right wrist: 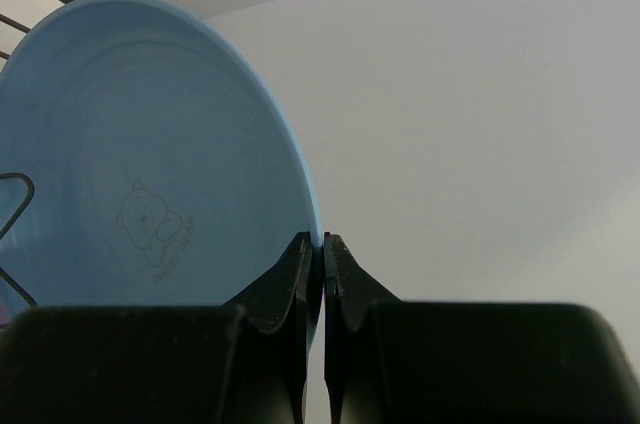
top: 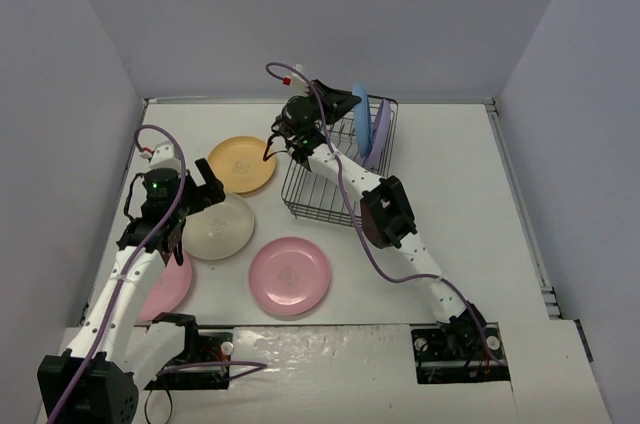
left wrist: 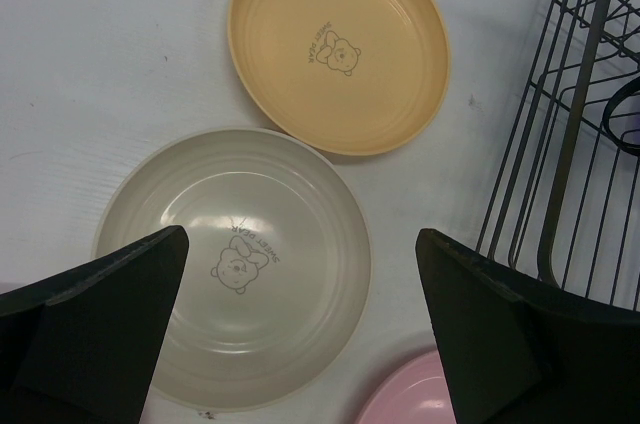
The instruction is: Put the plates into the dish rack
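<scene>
My right gripper [top: 345,101] is shut on the rim of the blue plate [top: 361,114], holding it on edge over the far end of the black wire dish rack [top: 325,194]. In the right wrist view the fingertips [right wrist: 305,254] pinch the edge of the blue plate [right wrist: 140,164]. A lavender plate [top: 378,136] stands upright in the rack beside it. Over the cream plate [top: 218,229] hovers my left gripper [top: 196,196], open and empty; in its wrist view the left gripper [left wrist: 300,244] spans the cream plate [left wrist: 235,269]. The yellow-orange plate [top: 240,164] lies flat left of the rack.
A pink plate [top: 290,275] lies flat in front of the rack. A second pink plate [top: 168,289] is partly hidden under the left arm. White walls enclose the table on three sides. The rack's near wall [left wrist: 560,164] is close to my left gripper's right finger.
</scene>
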